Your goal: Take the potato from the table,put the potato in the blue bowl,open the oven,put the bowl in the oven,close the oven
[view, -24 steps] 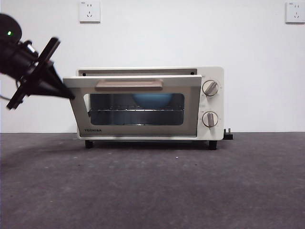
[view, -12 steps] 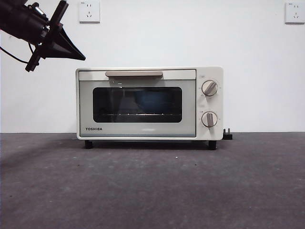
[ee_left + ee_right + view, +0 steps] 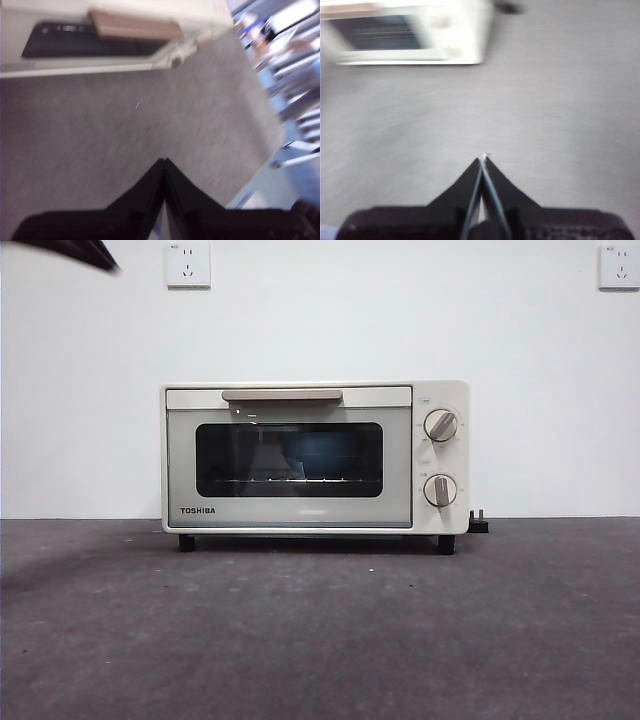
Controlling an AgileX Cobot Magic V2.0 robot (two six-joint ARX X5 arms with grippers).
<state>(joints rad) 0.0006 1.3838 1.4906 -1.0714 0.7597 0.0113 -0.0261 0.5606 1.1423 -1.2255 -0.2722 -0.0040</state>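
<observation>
The oven (image 3: pixel 315 458) sits at the desk's (image 3: pixel 320 630) 12 o'clock edge against the wall, its door shut flush, the handle (image 3: pixel 282 395) level across the top and both knobs (image 3: pixel 440 425) on its 3 o'clock side. Through the dark glass the bowl (image 3: pixel 322 452) shows as a dim blue shape on the rack, a little toward 3 o'clock of centre. The potato cannot be seen; it is presumably inside the bowl, though the glass hides it.

The left gripper (image 3: pixel 164 161) hangs above bare desk with its jaws pressed together and nothing between them; only a black tip shows at the front view's 11 o'clock corner, probably this arm. The right gripper (image 3: pixel 483 159) hovers over open desk, clear of the oven, jaws likewise pressed together and empty.

Judging by the door, the closing step looks done and the task appears essentially complete. What remains is to park cleanly: each arm should lift away without brushing the handle or nudging the oven, since a knock could spring the door. It is worth checking that the door seam sits even along its top edge, as it seems to, before resting the arms
</observation>
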